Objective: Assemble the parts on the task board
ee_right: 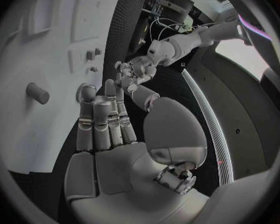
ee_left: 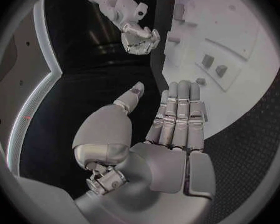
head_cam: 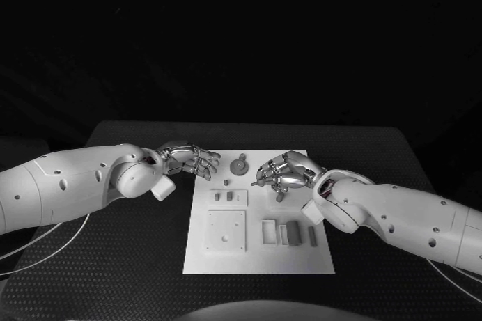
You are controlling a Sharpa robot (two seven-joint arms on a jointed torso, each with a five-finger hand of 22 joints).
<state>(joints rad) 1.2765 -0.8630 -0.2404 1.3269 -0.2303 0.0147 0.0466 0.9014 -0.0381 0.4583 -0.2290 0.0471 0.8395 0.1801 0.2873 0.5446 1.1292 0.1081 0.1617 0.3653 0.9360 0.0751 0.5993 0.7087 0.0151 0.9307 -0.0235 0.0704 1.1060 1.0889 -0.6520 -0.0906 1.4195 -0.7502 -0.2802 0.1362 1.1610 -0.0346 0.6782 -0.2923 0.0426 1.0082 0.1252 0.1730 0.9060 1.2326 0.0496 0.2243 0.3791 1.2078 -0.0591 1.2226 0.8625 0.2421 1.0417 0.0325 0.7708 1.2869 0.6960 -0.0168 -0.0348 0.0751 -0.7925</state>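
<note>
Presently the task board (head_cam: 259, 262) lies mid-table (head_cam: 131, 265), grey parts (head_cam: 292, 232) resting on it. The left hand (head_cam: 191, 159) hovers at its far left corner, fingers extended, holding nothing. The right hand (head_cam: 285, 171) hangs over its far edge, fingers apart and empty.

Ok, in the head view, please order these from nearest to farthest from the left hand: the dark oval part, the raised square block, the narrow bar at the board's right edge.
Measured from the left hand:
1. Dark oval part, at the far end of the task board.
2. Raised square block, on the board's left half, nearer the robot.
3. Narrow bar, along the board's right edge.
</note>
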